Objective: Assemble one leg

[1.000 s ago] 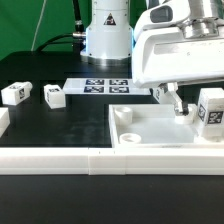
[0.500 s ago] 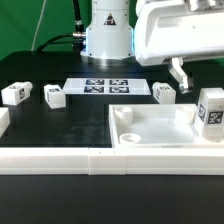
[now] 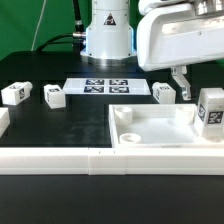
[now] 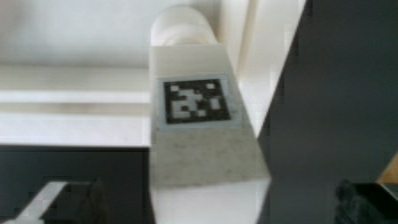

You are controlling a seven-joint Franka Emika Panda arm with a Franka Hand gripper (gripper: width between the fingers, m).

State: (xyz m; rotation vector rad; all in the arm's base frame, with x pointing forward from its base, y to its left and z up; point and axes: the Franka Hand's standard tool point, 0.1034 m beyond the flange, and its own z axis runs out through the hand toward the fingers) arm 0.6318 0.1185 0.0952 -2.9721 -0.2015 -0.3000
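Spread fingers on the gripper [image 3: 183, 84], nothing pinched, poised above the square panel [image 3: 160, 128]. Upright at that panel's corner on the exterior view's right: the leg [image 3: 211, 110], tag outward, apart from the fingers. Near the marker board [image 3: 105, 86], three more legs [image 3: 14, 93] [image 3: 54, 96] [image 3: 165, 93].

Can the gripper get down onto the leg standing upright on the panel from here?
Probably yes. The gripper is open and hangs close to the leg. The wrist view shows that leg centred below it with nothing covering it.
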